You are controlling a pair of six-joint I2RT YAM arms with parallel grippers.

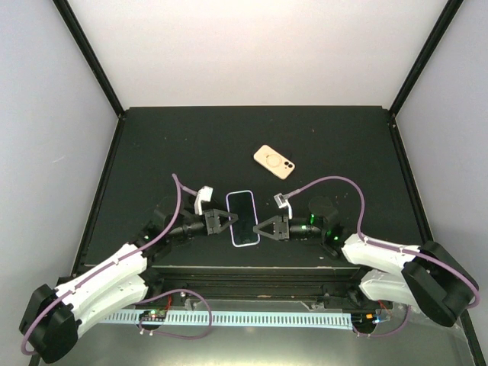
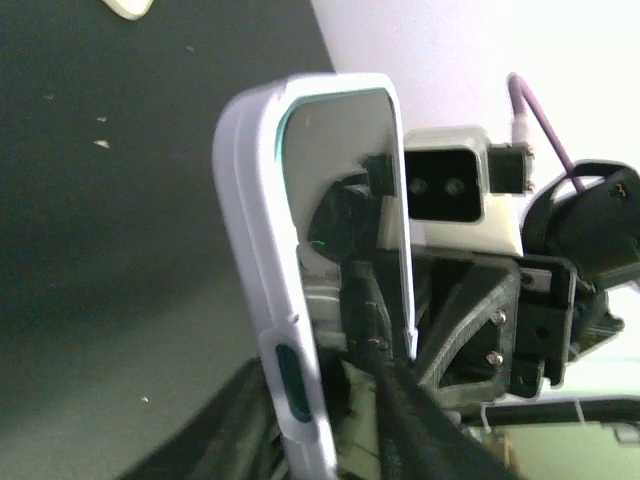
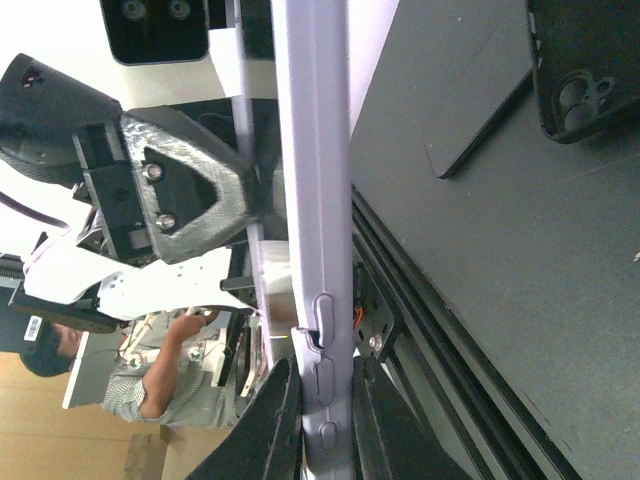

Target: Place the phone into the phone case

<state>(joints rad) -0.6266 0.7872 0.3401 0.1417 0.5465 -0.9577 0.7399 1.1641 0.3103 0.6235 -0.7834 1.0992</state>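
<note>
Nothing legible on any surface (no lettering, brand, number or sign).

Pretty plain setup: a matte black surface (image 1: 191, 145) boxed in by a white back wall (image 1: 259, 53) and pale greyish side walls (image 1: 46, 152), with black posts (image 1: 88, 53) slanting up at the corners. The light is soft and even. A white perforated strip (image 1: 252, 316) runs along the near edge.
</note>
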